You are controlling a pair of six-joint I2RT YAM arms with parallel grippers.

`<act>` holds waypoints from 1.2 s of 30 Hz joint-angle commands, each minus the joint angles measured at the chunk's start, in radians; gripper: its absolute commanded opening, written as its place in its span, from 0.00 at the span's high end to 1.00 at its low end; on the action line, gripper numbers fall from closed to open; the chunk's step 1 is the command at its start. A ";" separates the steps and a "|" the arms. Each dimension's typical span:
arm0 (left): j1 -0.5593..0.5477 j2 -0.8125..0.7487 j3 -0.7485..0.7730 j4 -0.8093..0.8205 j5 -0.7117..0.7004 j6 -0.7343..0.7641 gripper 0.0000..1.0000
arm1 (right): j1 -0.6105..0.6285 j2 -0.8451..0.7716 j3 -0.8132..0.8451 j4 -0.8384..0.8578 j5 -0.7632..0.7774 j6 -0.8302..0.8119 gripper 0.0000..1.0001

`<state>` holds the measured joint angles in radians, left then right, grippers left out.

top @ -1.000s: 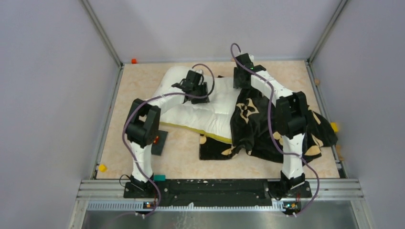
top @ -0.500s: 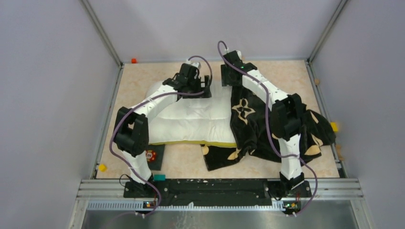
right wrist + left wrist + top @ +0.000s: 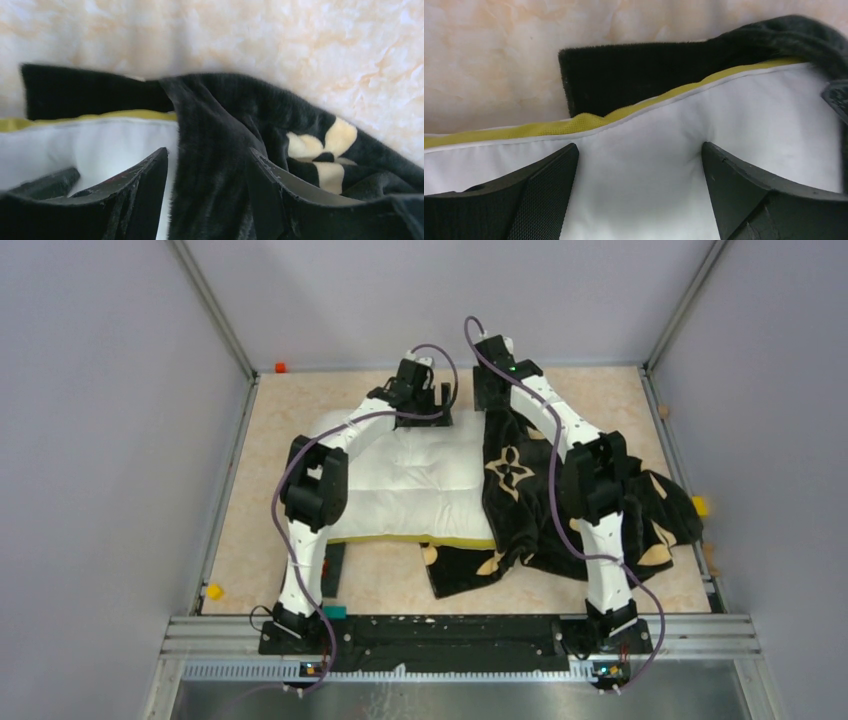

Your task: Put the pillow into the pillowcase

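Note:
The white tufted pillow (image 3: 400, 480) lies across the table's middle, its yellow band (image 3: 400, 539) along the near edge. The black flower-print pillowcase (image 3: 520, 500) covers its right end and spills to the right. My left gripper (image 3: 427, 405) is at the pillow's far edge; in the left wrist view it (image 3: 639, 160) stands open, pressing into the white pillow (image 3: 649, 130), with black pillowcase (image 3: 634, 75) beyond. My right gripper (image 3: 490, 392) is next to it; in the right wrist view it (image 3: 207, 160) is closing on a fold of pillowcase (image 3: 240, 100), with the pillow (image 3: 100, 145) to its left.
A small dark card (image 3: 335, 562) lies by the left arm near the front. Small blocks sit at the edges: yellow (image 3: 214, 591), orange (image 3: 281, 368), yellow (image 3: 700, 506). A teal piece (image 3: 333, 612) is by the left base. Metal posts frame the table.
The pillow has slid left and squared up, and the pillowcase has shifted left with it. Both grippers have moved to the pillow's far edge; the left one then shifted right.

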<state>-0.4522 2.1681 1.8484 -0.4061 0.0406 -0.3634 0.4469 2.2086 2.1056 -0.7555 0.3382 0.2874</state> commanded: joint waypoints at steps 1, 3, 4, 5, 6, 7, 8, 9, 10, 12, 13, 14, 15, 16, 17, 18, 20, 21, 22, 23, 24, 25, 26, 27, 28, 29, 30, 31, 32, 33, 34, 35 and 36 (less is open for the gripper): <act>0.003 0.038 0.031 0.001 0.028 0.012 0.07 | -0.012 0.006 -0.026 -0.019 -0.019 -0.003 0.43; 0.003 0.041 0.009 0.019 0.036 0.009 0.18 | -0.012 0.011 -0.029 -0.018 -0.035 -0.002 0.46; 0.003 0.040 -0.004 0.030 0.040 0.009 0.26 | -0.012 0.011 -0.028 -0.019 -0.036 -0.001 0.47; 0.003 0.040 -0.012 0.036 0.042 0.008 0.33 | -0.013 0.013 -0.023 -0.022 -0.036 0.000 0.50; 0.003 0.043 -0.014 0.038 0.048 0.007 0.41 | -0.013 0.013 -0.016 -0.026 -0.036 0.001 0.55; 0.003 0.044 -0.015 0.040 0.053 0.007 0.49 | -0.013 0.014 -0.005 -0.030 -0.039 0.001 0.60; 0.003 0.043 -0.019 0.045 0.064 0.010 0.56 | -0.013 0.015 0.007 -0.034 -0.043 0.001 0.67; 0.004 0.040 -0.024 0.053 0.070 0.010 0.65 | -0.013 0.016 0.021 -0.040 -0.047 0.001 0.75; 0.003 0.036 -0.029 0.060 0.080 0.011 0.71 | -0.012 0.018 0.035 -0.047 -0.051 0.002 0.84; 0.003 0.029 -0.036 0.073 0.095 0.015 0.84 | -0.010 0.022 0.071 -0.064 -0.064 0.007 1.00; 0.003 0.023 -0.039 0.079 0.104 0.015 0.89 | -0.006 0.021 0.090 -0.073 -0.075 0.011 1.00; 0.004 0.015 -0.045 0.095 0.121 0.016 0.96 | -0.001 0.018 0.107 -0.078 -0.086 0.013 1.00; 0.002 0.006 -0.055 0.114 0.143 0.016 1.00 | 0.011 0.008 0.122 -0.077 -0.092 0.013 1.00; 0.001 -0.009 -0.067 0.134 0.167 0.014 1.00 | 0.024 -0.002 0.139 -0.072 -0.094 0.011 1.00; -0.005 -0.025 -0.079 0.153 0.190 0.015 1.00 | 0.038 -0.009 0.166 -0.072 -0.097 0.008 1.00; -0.011 -0.046 -0.092 0.169 0.203 0.015 1.00 | 0.051 -0.011 0.199 -0.079 -0.112 0.009 1.00; -0.036 -0.082 -0.105 0.197 0.219 0.028 1.00 | 0.070 -0.010 0.263 -0.071 -0.171 0.023 1.00; -0.054 -0.096 -0.108 0.204 0.211 0.035 1.00 | 0.077 -0.010 0.285 -0.065 -0.191 0.031 1.00; -0.065 -0.110 -0.112 0.213 0.211 0.036 1.00 | 0.085 -0.010 0.306 -0.060 -0.204 0.038 1.00; -0.068 -0.120 -0.119 0.226 0.218 0.021 1.00 | 0.092 -0.010 0.322 -0.057 -0.211 0.046 1.00; -0.068 -0.127 -0.121 0.233 0.222 0.000 1.00 | 0.096 -0.012 0.329 -0.052 -0.218 0.055 1.00; -0.065 -0.129 -0.113 0.231 0.212 -0.019 1.00 | 0.102 -0.015 0.326 -0.046 -0.230 0.065 1.00; -0.057 -0.128 -0.099 0.225 0.194 -0.038 1.00 | 0.109 -0.020 0.317 -0.043 -0.237 0.073 1.00; -0.045 -0.123 -0.076 0.212 0.172 -0.061 1.00 | 0.116 -0.027 0.300 -0.041 -0.234 0.079 1.00; -0.031 -0.113 -0.045 0.187 0.147 -0.093 1.00 | 0.126 -0.040 0.271 -0.030 -0.231 0.083 1.00; -0.013 -0.100 -0.011 0.158 0.115 -0.132 1.00 | 0.135 -0.058 0.234 -0.012 -0.229 0.087 1.00; 0.009 -0.086 0.028 0.125 0.092 -0.173 1.00 | 0.142 -0.079 0.191 0.010 -0.229 0.094 1.00; 0.031 -0.069 0.063 0.096 0.068 -0.223 1.00 | 0.145 -0.100 0.148 0.035 -0.228 0.100 1.00; 0.064 -0.052 0.095 0.077 0.048 -0.255 1.00 | 0.145 -0.116 0.116 0.053 -0.227 0.103 1.00; 0.085 -0.037 0.119 0.071 0.036 -0.284 1.00 | 0.145 -0.124 0.102 0.060 -0.223 0.103 1.00; 0.108 -0.016 0.142 0.065 0.031 -0.313 1.00 | 0.145 -0.122 0.109 0.060 -0.222 0.099 1.00; 0.127 0.011 0.180 0.054 0.037 -0.331 1.00 | 0.145 -0.112 0.133 0.052 -0.227 0.094 1.00; 0.139 0.050 0.250 0.033 0.048 -0.342 1.00 | 0.145 -0.097 0.160 0.045 -0.239 0.084 1.00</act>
<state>-0.4095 2.1471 1.9083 -0.3916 0.1440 -0.5663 0.5701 2.1761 2.2162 -0.7891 0.1455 0.3634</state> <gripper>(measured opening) 0.011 0.012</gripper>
